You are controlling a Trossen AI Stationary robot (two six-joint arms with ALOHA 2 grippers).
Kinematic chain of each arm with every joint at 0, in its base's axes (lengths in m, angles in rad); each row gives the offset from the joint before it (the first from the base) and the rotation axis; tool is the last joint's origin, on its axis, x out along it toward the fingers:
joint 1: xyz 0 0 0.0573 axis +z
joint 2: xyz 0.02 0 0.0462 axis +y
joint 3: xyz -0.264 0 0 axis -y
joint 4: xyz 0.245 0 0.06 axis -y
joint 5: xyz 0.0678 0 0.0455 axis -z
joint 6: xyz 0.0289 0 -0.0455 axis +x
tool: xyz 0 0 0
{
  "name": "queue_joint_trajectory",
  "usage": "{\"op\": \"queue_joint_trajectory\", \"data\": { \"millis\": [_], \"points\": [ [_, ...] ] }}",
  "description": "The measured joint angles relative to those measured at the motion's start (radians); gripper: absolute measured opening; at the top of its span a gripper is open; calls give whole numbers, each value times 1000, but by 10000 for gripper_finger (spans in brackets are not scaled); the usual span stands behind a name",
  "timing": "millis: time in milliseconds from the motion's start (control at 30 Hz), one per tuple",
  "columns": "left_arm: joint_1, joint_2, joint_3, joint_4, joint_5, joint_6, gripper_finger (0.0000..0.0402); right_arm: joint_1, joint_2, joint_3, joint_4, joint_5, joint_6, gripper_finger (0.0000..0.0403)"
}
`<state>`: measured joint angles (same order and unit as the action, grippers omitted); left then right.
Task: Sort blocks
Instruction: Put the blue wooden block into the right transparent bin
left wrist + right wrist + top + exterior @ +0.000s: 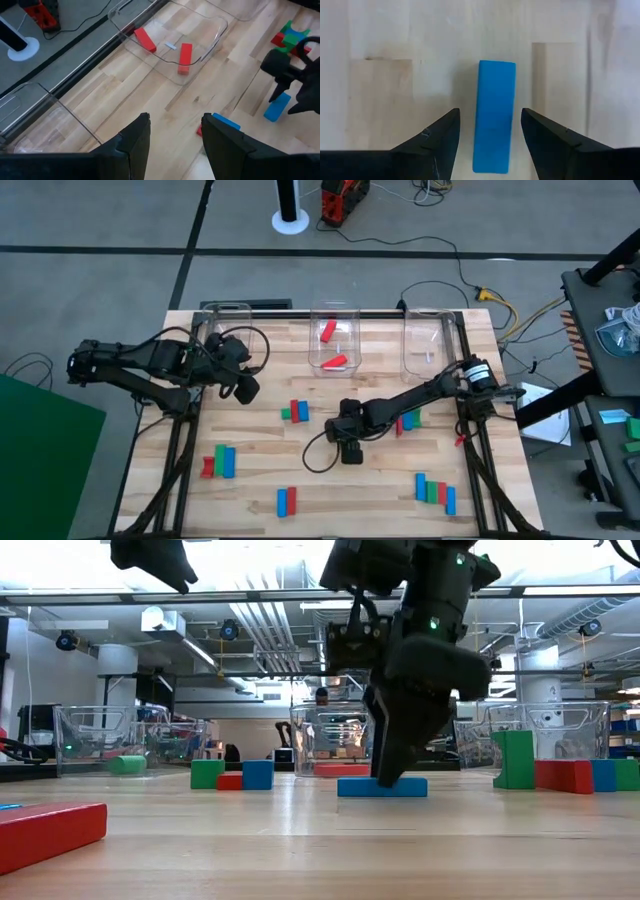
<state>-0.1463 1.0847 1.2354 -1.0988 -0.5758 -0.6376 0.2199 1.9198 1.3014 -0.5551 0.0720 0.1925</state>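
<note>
Near the table's middle a blue block point(494, 116) lies flat on the wood, framed between the spread fingers of the right gripper point(490, 131), which touch neither of its long sides. In the low view the block point(381, 786) is partly covered by the gripper point(392, 776) standing over it, and in the high view it is hidden entirely under the gripper point(351, 454).

2 red blocks point(328, 330) are seen inside the middle bin point(333, 340), one toward its back and one against its front wall. Other blocks are scattered in small clusters: a green, red and blue group point(295, 411) just left of the right arm, a group point(409, 420) partly hidden behind that arm, a red-and-blue pair point(286, 500) at the front edge, a row of 4 point(435, 491) at front right, and a group point(219, 461) at front left whose exact count cannot be made out.

The left gripper point(175, 131) is held above the table near the left bin point(222, 320), its fingers apart with nothing between them. The left bin's contents cannot be judged from above. The right bin point(432, 340) is next to the right arm's base.
</note>
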Motion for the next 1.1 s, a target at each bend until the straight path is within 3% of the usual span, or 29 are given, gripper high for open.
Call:
{"op": "queue_joint_trajectory", "data": {
  "millis": [267, 600, 1100],
  "points": [
    [0, 0, 0, 0, 0, 0, 155, 0, 39, 3, 19, -28, -2, 169],
    [0, 0, 0, 0, 0, 1, 155, 0, 39, 2, 22, -41, -12, 98],
    [0, 0, 0, 4, 0, 1, 155, -17, -42, 45, -39, -47, 31, 96]
  ]
}}
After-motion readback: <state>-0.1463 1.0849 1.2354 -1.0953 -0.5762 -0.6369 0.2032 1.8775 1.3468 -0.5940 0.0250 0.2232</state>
